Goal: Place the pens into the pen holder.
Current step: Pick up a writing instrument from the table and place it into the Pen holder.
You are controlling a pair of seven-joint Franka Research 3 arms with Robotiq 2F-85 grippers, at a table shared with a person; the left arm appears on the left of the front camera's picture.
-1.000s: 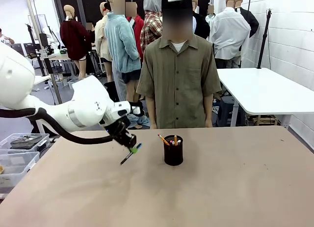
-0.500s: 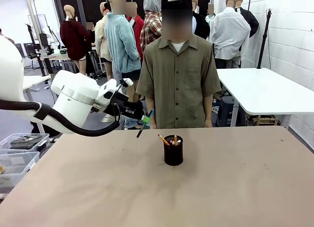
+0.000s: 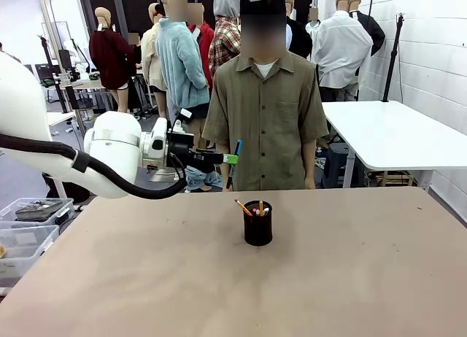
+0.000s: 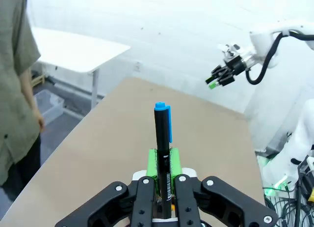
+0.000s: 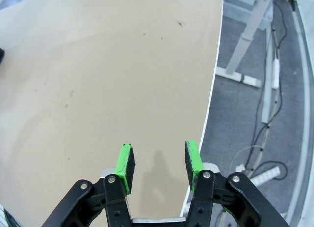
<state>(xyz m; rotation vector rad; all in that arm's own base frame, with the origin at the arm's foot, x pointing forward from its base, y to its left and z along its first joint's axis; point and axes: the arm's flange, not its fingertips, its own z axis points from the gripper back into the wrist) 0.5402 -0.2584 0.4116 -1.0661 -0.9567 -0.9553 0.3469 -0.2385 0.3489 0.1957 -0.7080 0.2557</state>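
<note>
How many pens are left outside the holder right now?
1: the blue-capped pen gripped upright in the left gripper, up and left of the holder. Several others stand inside it; some may be hidden.

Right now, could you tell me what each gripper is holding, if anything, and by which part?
The left gripper is shut on a dark pen with a blue cap, pinching the middle of its barrel, capped end free. The right gripper is open and holds nothing.

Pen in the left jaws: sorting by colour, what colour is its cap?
Blue cap on the black-barrelled pen, clearest in the left wrist view.
</note>
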